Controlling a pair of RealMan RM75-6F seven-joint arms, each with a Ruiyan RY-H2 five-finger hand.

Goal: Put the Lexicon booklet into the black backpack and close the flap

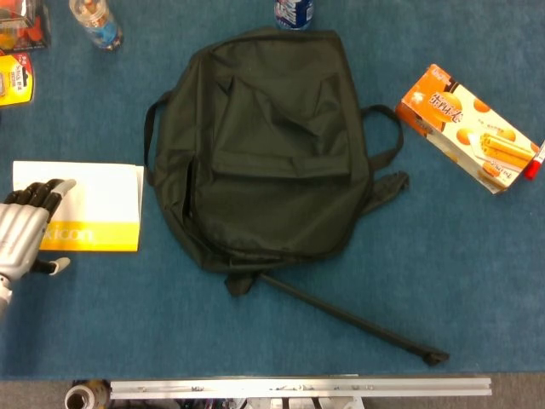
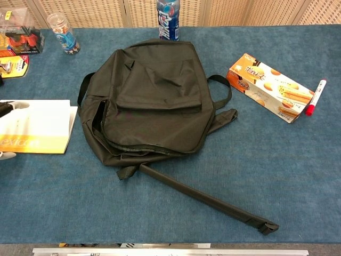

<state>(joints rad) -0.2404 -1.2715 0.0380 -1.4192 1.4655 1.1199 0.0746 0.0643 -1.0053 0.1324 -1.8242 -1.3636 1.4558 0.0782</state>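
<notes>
The Lexicon booklet (image 1: 98, 209), white with a yellow band, lies flat on the blue table left of the black backpack (image 1: 264, 145). The backpack lies flat with its flap down over the front, and its left side gapes a little (image 2: 98, 120). My left hand (image 1: 25, 226) is at the left edge of the head view. Its fingers lie on the booklet's left part and its thumb sits off the near edge. The chest view shows the booklet (image 2: 40, 125), the backpack (image 2: 149, 96) and only a sliver of that hand (image 2: 3, 109). My right hand is in neither view.
A long black strap (image 1: 358, 319) trails from the backpack toward the front right. An orange snack box (image 1: 464, 128) and a red marker (image 2: 315, 97) lie to the right. Two bottles (image 1: 95, 21) (image 2: 168, 18) and small packages (image 2: 16, 40) stand along the back.
</notes>
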